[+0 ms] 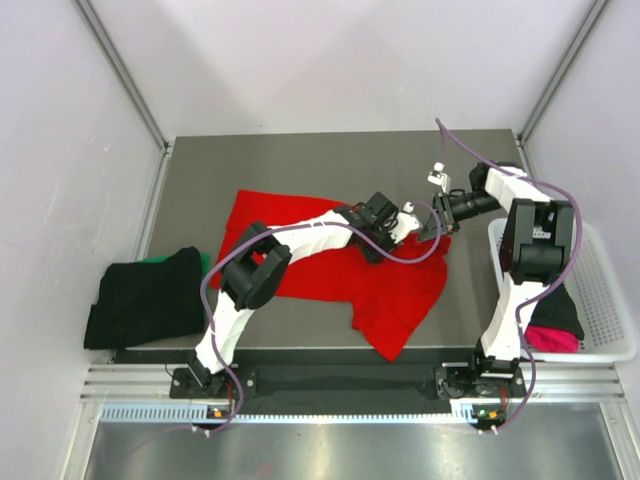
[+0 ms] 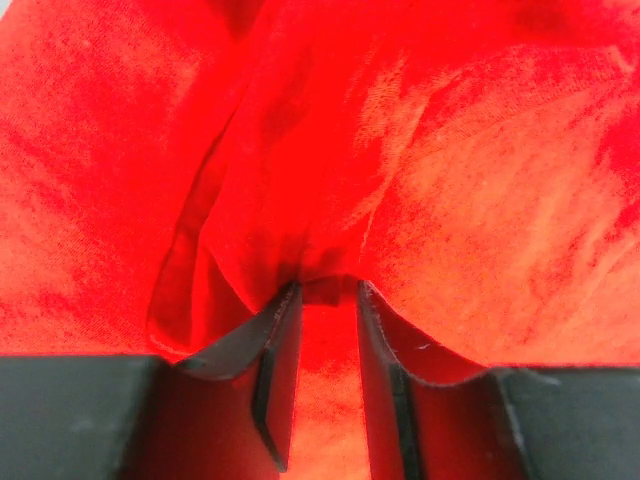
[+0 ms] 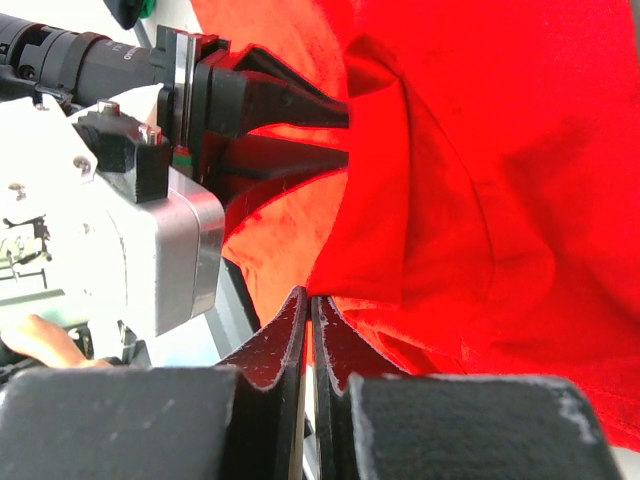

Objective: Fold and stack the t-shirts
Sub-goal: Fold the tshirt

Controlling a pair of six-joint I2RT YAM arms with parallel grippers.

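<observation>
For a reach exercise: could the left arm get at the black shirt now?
Probably yes: the black shirt lies near its base, nothing between, but its pincer is at the red shirt.

The red t-shirt (image 1: 400, 295) is soft matt cloth with a fine weave. The left tool (image 2: 327, 292) has matt black fingers. The basket (image 1: 608, 300) is white plastic mesh, and the tabletop (image 1: 300, 160) is dull grey.

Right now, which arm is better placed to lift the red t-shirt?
Right, probably: the right tool is shut on an edge of the red t-shirt; the left tool stands open around a fold.
</observation>
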